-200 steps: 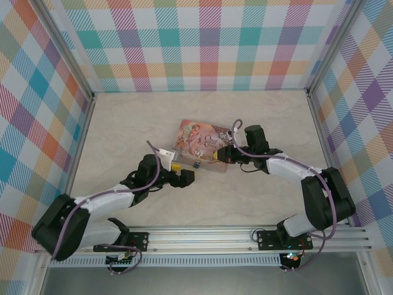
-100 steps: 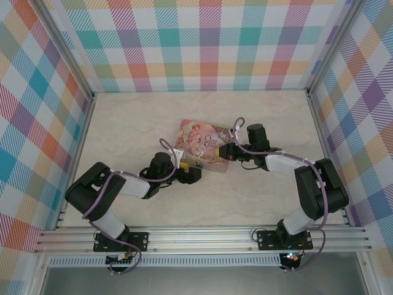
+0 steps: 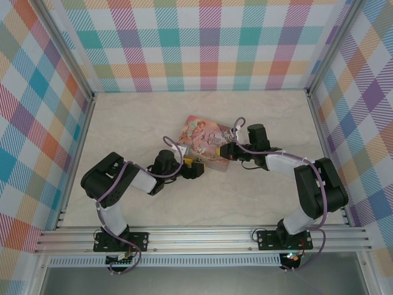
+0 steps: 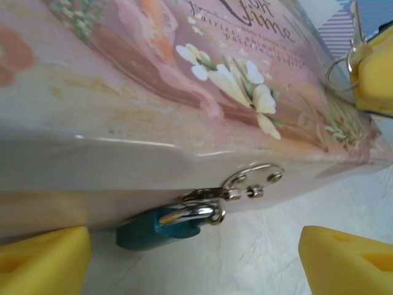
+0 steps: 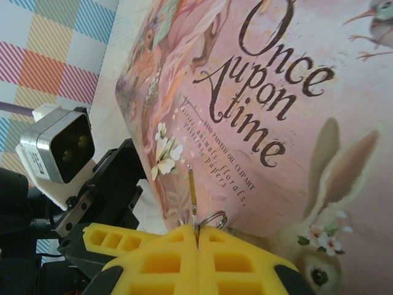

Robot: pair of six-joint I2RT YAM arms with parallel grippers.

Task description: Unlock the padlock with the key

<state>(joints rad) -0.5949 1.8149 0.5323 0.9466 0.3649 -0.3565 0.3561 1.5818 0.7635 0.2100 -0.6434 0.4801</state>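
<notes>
The small blue padlock [image 4: 156, 226] hangs by its metal shackle from the hasp [image 4: 252, 184] on the front wall of the pink pictured tin [image 4: 153, 92]. My left gripper [image 4: 195, 261] is open, with one yellow pad [image 4: 43, 261] to the left of the padlock and the other [image 4: 347, 261] to the right, neither touching it. My right gripper [image 5: 198, 236] is shut on the key [image 5: 193, 196]. The slim blade sticks out over the tin's lid [image 5: 295, 92], with a key ring [image 5: 212, 220] beside it. Seen from above, both grippers [image 3: 195, 169] [image 3: 228, 153] sit at the tin's near edge.
The tin [image 3: 206, 142] lies mid-table on the pale marble-look surface [image 3: 135, 123]. Checked walls close in the left, back and right sides. The left wrist camera [image 5: 58, 150] and its white mount sit close to the left of the key.
My left arm has swung in toward the tin, bringing its open gripper down around the padlock at the front wall. The right gripper has stayed shut on the key, hardly moving.
</notes>
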